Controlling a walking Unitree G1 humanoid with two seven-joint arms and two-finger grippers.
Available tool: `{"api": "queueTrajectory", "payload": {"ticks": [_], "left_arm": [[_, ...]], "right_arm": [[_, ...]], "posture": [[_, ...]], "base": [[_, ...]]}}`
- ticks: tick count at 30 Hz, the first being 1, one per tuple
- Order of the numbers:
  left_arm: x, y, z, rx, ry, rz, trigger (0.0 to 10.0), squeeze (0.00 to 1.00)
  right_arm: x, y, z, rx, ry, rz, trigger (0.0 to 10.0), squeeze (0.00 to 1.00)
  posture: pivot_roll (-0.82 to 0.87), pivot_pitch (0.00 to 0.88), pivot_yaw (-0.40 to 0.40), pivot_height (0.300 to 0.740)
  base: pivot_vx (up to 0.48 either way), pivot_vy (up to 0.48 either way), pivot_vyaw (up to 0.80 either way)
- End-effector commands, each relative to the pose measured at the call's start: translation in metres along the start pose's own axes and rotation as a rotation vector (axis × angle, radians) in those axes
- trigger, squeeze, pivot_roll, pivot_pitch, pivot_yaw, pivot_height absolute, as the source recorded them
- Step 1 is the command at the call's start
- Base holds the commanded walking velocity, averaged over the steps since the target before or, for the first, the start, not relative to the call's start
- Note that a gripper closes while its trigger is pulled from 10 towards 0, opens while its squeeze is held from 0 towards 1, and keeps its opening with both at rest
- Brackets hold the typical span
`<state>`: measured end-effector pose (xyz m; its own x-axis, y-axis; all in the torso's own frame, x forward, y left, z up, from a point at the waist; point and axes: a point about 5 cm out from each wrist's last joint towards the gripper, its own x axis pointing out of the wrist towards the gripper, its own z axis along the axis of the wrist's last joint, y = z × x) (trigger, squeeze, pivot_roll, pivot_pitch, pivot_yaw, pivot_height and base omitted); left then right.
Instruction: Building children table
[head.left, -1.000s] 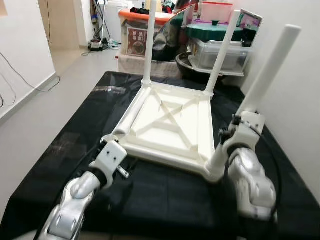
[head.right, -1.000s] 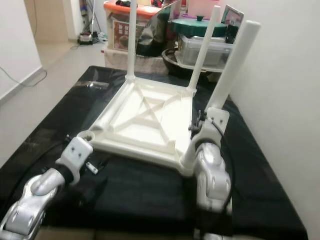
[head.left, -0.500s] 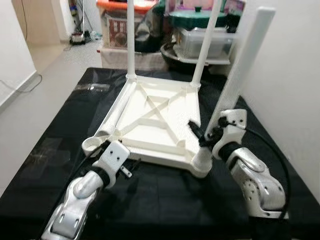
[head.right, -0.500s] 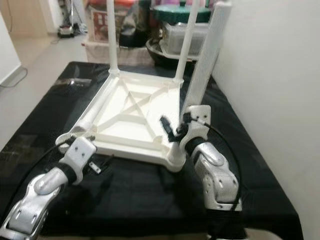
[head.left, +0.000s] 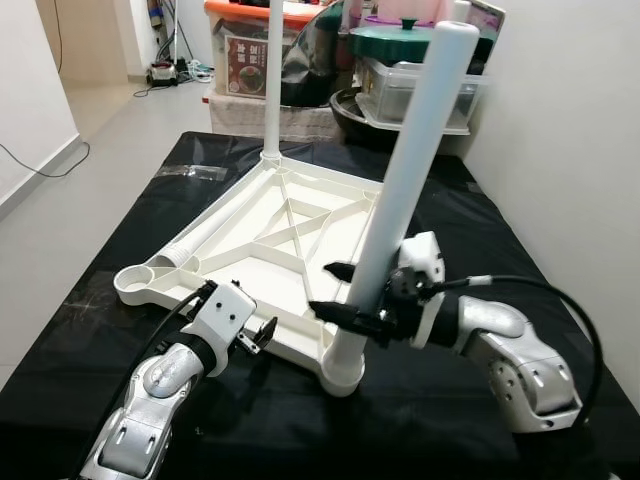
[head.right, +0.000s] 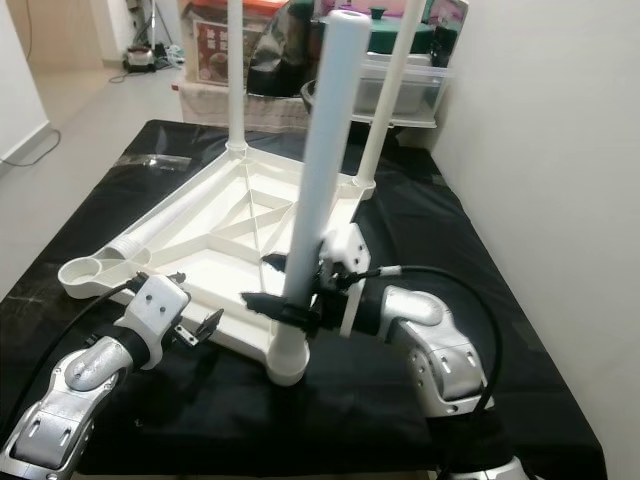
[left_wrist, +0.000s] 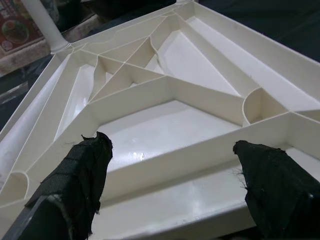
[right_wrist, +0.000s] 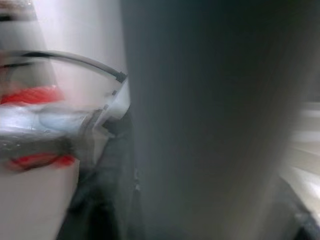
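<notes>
An upturned white children's table (head.left: 290, 225) lies on a black tabletop (head.left: 120, 260). The right hand (head.left: 350, 300) clasps the near upright leg (head.left: 405, 190), long axis vertical in its corner socket. The left hand (head.left: 262, 335) hovers, fingers spread, at the table's near edge.

Black cloth (head.left: 520, 250) underneath; clear storage bins (head.left: 420, 90) and green lid (head.left: 400, 40) behind; grey floor (head.left: 110, 140).
</notes>
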<state>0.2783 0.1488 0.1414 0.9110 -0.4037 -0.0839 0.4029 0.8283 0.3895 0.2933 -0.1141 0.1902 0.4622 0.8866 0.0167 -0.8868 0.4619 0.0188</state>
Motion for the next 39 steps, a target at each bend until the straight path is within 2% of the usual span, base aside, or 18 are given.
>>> {"api": "queueTrajectory", "payload": {"ticks": [1,2,3,4,7,10,13,14,16,18,19,21,22,26,29,31,33,39], "left_arm": [[-0.001,-0.001,0.000,0.010,-0.001,-0.008,10.0,0.00],[-0.001,-0.001,0.000,0.010,-0.001,-0.008,10.0,0.00],[-0.001,-0.002,0.000,0.010,-0.001,-0.011,10.0,0.00],[-0.001,-0.002,0.000,0.010,-0.001,-0.011,10.0,0.00],[0.000,-0.003,0.001,0.009,-0.003,-0.017,10.0,0.00],[0.000,-0.004,0.000,0.008,-0.003,-0.022,10.0,0.00],[0.000,-0.004,0.000,0.008,-0.002,-0.024,10.0,0.00],[0.001,-0.005,-0.001,0.004,0.000,-0.032,10.0,0.00],[0.002,-0.006,0.000,0.003,-0.001,-0.039,10.0,0.00],[0.002,-0.007,0.000,0.003,-0.001,-0.040,10.0,0.00],[0.003,-0.007,0.000,0.003,-0.002,-0.041,10.0,0.00],[0.003,-0.007,0.000,0.004,-0.002,-0.041,10.0,0.00],[0.003,-0.005,0.000,0.006,-0.003,-0.037,10.0,0.00],[0.003,-0.004,0.000,0.007,-0.003,-0.034,10.0,0.00],[0.004,-0.004,0.000,0.006,-0.005,-0.032,10.0,0.00],[0.004,-0.004,0.000,0.006,-0.005,-0.032,10.0,0.00],[0.005,-0.005,0.001,0.007,-0.009,-0.029,10.0,0.00],[0.004,-0.005,0.001,0.007,-0.009,-0.020,10.0,0.00]], "right_arm": [[-0.003,-0.022,-0.024,0.038,0.128,-0.275,0.0,0.00],[-0.003,-0.022,-0.024,0.038,0.128,-0.275,0.0,0.00],[-0.011,-0.042,-0.038,0.095,0.198,-0.569,0.0,0.00],[-0.011,-0.042,-0.038,0.095,0.198,-0.569,0.0,0.00],[-0.057,-0.065,-0.064,0.201,0.305,-1.203,0.0,0.00],[-0.081,-0.055,-0.071,0.217,0.335,-1.403,0.0,0.00],[-0.083,-0.052,-0.071,0.218,0.340,-1.420,0.0,0.00],[-0.058,-0.032,-0.063,0.178,0.270,-1.247,10.0,0.00],[-0.044,-0.021,-0.051,0.152,0.165,-1.134,10.0,0.13],[-0.042,-0.021,-0.047,0.142,0.139,-1.131,10.0,0.13],[-0.039,-0.022,-0.045,0.165,0.109,-1.089,10.0,1.00],[-0.035,-0.023,-0.043,0.185,0.091,-1.056,10.0,1.00],[-0.026,-0.031,-0.025,0.181,0.011,-0.889,10.0,0.00],[-0.022,-0.034,-0.009,0.136,-0.044,-0.703,10.0,0.00],[-0.024,-0.024,0.008,0.034,-0.060,-0.321,10.0,0.00],[-0.024,-0.024,0.008,0.034,-0.060,-0.321,10.0,0.00],[-0.019,-0.007,0.002,-0.001,-0.005,-0.077,10.0,0.00],[0.003,0.010,-0.010,0.007,0.013,0.089,10.0,0.00]], "posture": [[0.09,0.000,-0.129,0.740],[0.09,0.000,-0.129,0.740],[0.08,0.000,-0.124,0.740],[0.08,0.000,-0.124,0.740],[0.07,0.000,-0.114,0.740],[0.07,0.000,-0.112,0.740],[0.07,0.000,-0.111,0.740],[0.05,0.000,-0.094,0.740],[0.05,0.000,-0.093,0.740],[0.05,0.000,-0.093,0.740],[0.05,0.000,-0.094,0.740],[0.05,0.000,-0.094,0.740],[0.05,0.000,-0.099,0.740],[0.05,0.000,-0.101,0.740],[0.06,0.000,-0.108,0.740],[0.06,0.000,-0.108,0.740],[0.08,0.000,-0.125,0.740],[0.09,0.000,-0.140,0.740]], "base": [[0.000,0.000,0.00],[0.000,0.000,0.00],[0.000,0.000,0.00],[0.000,0.000,0.00],[0.000,0.000,0.00],[0.000,0.000,0.00],[0.000,0.000,0.00],[0.000,0.000,0.00],[0.000,0.000,0.00],[0.000,0.000,0.00],[0.000,0.000,0.00],[0.000,0.000,0.00],[0.000,0.000,0.00],[0.000,0.000,0.00],[0.000,0.000,0.00],[0.000,0.000,0.00],[0.000,0.000,0.00],[0.000,0.000,0.00]]}}
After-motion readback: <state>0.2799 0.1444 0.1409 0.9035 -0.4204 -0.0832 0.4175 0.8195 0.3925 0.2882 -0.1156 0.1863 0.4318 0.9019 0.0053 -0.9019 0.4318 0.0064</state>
